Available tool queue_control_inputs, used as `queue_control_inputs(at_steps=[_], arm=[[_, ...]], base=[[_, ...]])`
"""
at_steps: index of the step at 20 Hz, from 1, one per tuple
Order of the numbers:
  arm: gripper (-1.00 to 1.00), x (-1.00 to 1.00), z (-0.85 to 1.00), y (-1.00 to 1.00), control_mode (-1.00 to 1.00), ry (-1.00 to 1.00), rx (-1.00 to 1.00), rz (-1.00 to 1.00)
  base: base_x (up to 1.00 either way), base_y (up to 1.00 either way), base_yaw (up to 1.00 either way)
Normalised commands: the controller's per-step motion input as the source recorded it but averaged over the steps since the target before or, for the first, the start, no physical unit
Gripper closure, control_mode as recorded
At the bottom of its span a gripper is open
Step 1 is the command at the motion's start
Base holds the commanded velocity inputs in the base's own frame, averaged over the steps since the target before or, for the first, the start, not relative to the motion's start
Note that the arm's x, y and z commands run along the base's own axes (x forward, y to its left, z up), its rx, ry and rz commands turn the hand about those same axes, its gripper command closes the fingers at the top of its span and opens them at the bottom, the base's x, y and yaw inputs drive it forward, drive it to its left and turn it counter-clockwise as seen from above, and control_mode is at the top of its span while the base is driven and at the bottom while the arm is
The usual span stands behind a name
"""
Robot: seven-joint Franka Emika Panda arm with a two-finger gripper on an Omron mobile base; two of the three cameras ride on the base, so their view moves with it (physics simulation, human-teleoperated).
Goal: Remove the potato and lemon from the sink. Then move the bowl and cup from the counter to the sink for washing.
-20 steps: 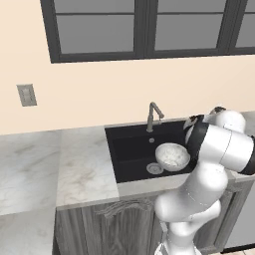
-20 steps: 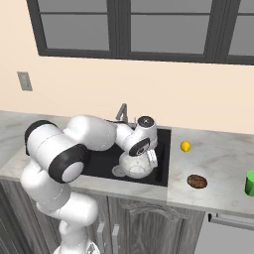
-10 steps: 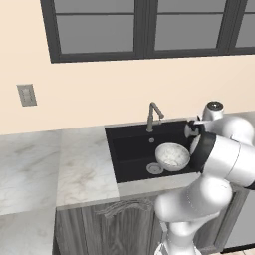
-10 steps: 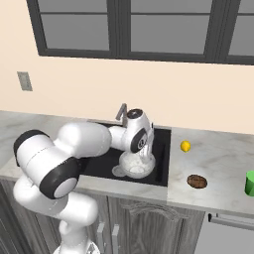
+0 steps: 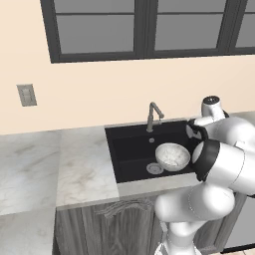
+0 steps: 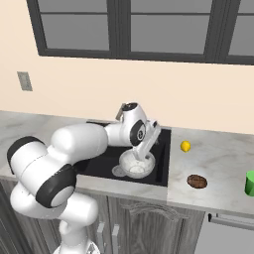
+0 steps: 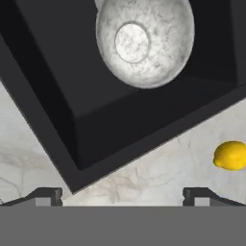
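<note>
1. Gripper (image 7: 123, 194): finger tips set wide apart, nothing between them, touching nothing.
2. Hand hangs over the sink's (image 6: 161, 171) right rim, looking down at the basin corner and the marble counter (image 6: 218, 161).
3. Arm reaches from the base across the basin, wrist above the bowl (image 6: 136, 164).
4. Bowl sits upright inside the sink, beside the drain (image 5: 155, 169).
5. Lemon (image 6: 185, 146) and potato (image 6: 197, 181) lie on the counter right of the sink, apart from each other.
6. Cup (image 6: 250, 182) stands at the far right counter edge.
</note>
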Motion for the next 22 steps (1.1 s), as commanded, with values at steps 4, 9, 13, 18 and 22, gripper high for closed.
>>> queue_control_inputs(at_steps=[4,9,13,18,22], arm=[[-1.00,-0.11,0.28,-0.13,-1.00,0.02,0.12,-0.30],[-1.00,-0.17,0.28,-0.10,-1.00,0.00,0.12,-0.22],[-1.00,-0.16,0.31,-0.03,-1.00,-0.04,0.03,-0.20],[-1.00,-0.17,0.35,-0.08,-1.00,-0.03,0.01,-0.13],[-1.00,-0.11,0.26,-0.13,-1.00,0.00,0.00,-0.16]], base=[[0.00,0.00,0.00],[0.00,0.00,0.00],[0.00,0.00,0.00],[0.00,0.00,0.00],[0.00,0.00,0.00]])
